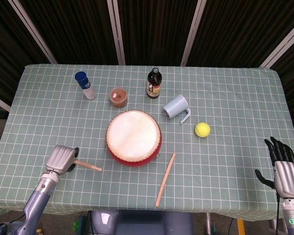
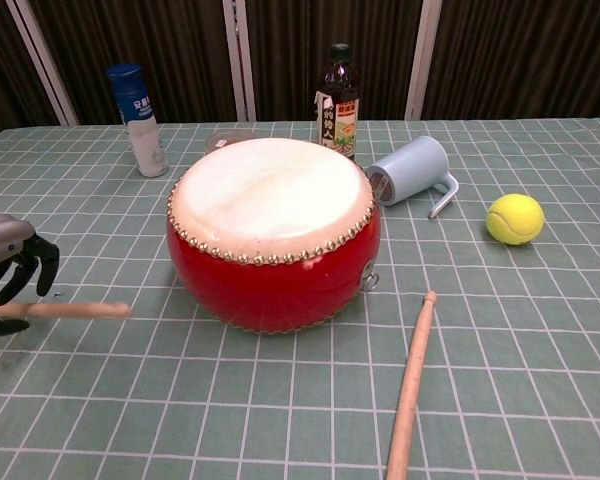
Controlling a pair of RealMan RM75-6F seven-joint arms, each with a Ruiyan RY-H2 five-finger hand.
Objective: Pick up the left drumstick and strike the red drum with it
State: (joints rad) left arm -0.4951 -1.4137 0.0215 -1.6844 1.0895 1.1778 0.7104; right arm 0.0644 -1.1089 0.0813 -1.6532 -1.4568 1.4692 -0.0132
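The red drum with a pale skin stands mid-table. My left hand is low at the drum's front left and is opening to release the left drumstick, whose tip points toward the drum and lies close to the cloth, clear of the drum. A second drumstick lies on the cloth to the drum's front right. My right hand hangs at the table's right edge with its fingers apart and nothing in it.
Behind the drum stand a blue-capped white bottle, a small jar of brown powder and a dark sauce bottle. A pale blue mug lies on its side, with a yellow tennis ball to its right.
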